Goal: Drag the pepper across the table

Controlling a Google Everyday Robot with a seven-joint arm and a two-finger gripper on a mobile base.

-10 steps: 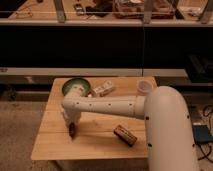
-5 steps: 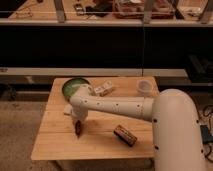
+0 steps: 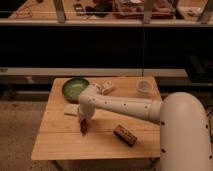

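Observation:
The pepper (image 3: 84,128), small, slim and dark red-brown, lies on the light wooden table (image 3: 55,142) left of centre, towards the front. My gripper (image 3: 83,121) points down from the end of the white arm, which reaches in from the lower right. It is shut on the pepper's upper end. The fingers cover part of the pepper.
A green bowl (image 3: 75,88) sits at the table's back left, with a white flat piece (image 3: 70,109) in front of it. A white crumpled object (image 3: 106,88) and a clear cup (image 3: 144,87) stand along the back. A dark-and-red box (image 3: 125,135) lies front right of the pepper.
The gripper and the pepper have slid to the right along the table, away from the left edge. The bowl, cup and box have stayed put.

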